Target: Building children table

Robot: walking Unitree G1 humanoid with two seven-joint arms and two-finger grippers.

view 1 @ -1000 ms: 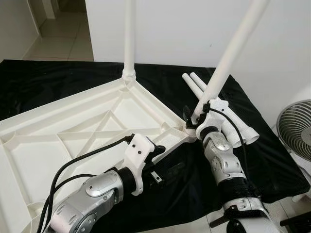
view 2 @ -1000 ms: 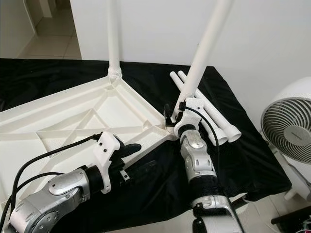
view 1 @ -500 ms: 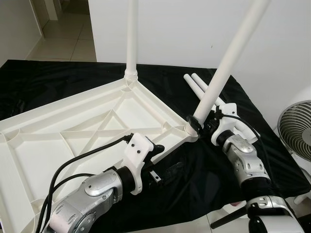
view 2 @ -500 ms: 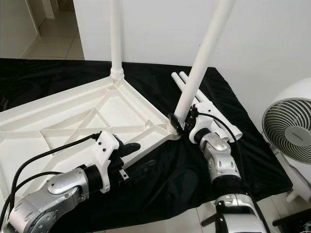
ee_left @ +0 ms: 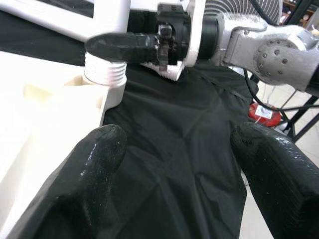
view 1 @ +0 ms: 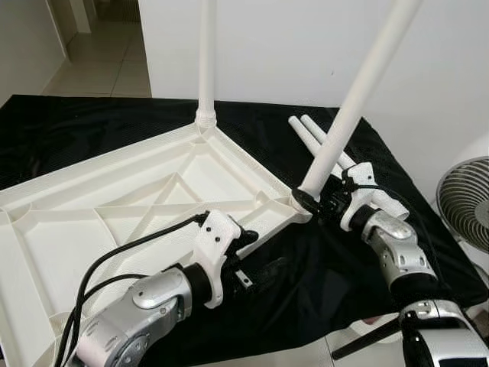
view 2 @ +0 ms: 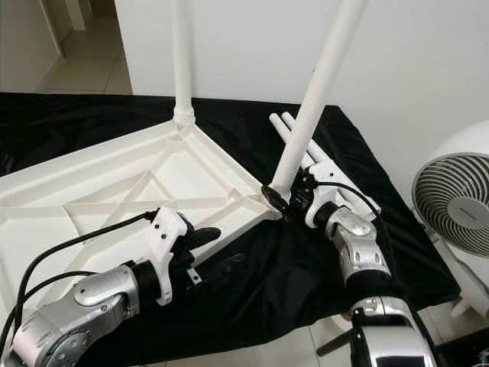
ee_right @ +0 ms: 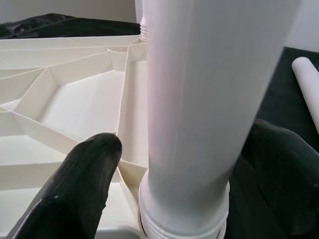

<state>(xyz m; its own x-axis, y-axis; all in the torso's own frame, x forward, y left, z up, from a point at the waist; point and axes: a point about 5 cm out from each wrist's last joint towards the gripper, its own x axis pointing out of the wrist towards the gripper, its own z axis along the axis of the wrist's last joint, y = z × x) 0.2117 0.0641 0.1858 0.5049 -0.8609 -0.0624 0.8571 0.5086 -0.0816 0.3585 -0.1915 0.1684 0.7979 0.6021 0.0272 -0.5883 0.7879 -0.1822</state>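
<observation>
The white plastic table top [view 1: 114, 222] lies upside down on a black cloth. One white leg [view 1: 205, 53] stands upright in its far corner. A second leg [view 1: 355, 92] leans to the right out of the near right corner socket [ee_left: 102, 74]. My right gripper [view 1: 309, 202] is open around this leg just above its threaded base, one finger [ee_right: 79, 184] on each side. My left gripper [view 1: 256, 254] hangs open over the cloth beside the table top's near edge, nothing between its fingers [ee_left: 99, 164]. Two loose legs [view 1: 306, 134] lie on the cloth behind the right gripper.
A white fan [view 2: 458, 206] stands on the floor at the right, close to the right arm. The cloth's front edge [view 1: 306, 336] drops off on the near side of the left gripper. A tiled hallway [view 1: 92, 69] opens at the far left.
My right wrist has swung from in front of the tilted leg round to its right side, its fingers open around the leg's base. The left arm has barely moved.
</observation>
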